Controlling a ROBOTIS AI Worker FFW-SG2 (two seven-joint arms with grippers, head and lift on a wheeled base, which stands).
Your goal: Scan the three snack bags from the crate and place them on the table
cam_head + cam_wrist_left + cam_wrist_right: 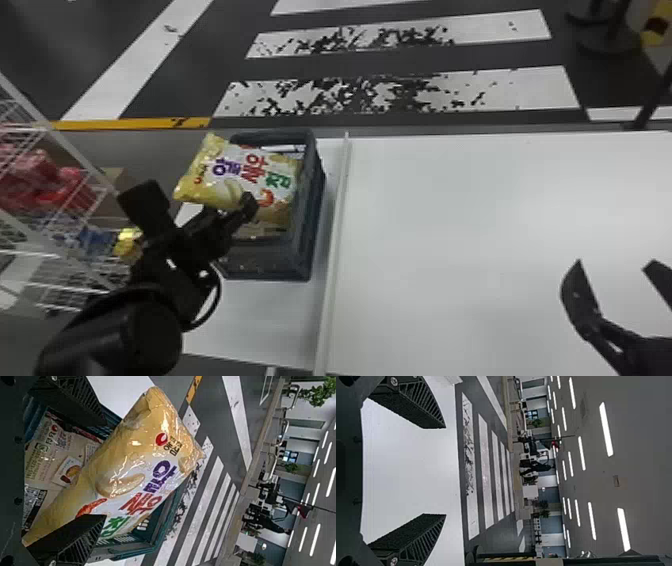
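Snack bag [240, 172] over crate [280, 262], left hand [197, 201] at bag

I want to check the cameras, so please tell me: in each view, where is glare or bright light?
Head view: a soft, pale sheen lies on the white table; left wrist view: small glints on the glossy snack bag; right wrist view: ceiling lights glow as bright strips.

Crate [306, 220] on the left part of the tabletop [475, 225], one snack bag [250, 175] across its opening and past its left rim, another bag [51, 463] inside, wire rack [65, 142] to the left of the crate, floor [400, 61] behind.
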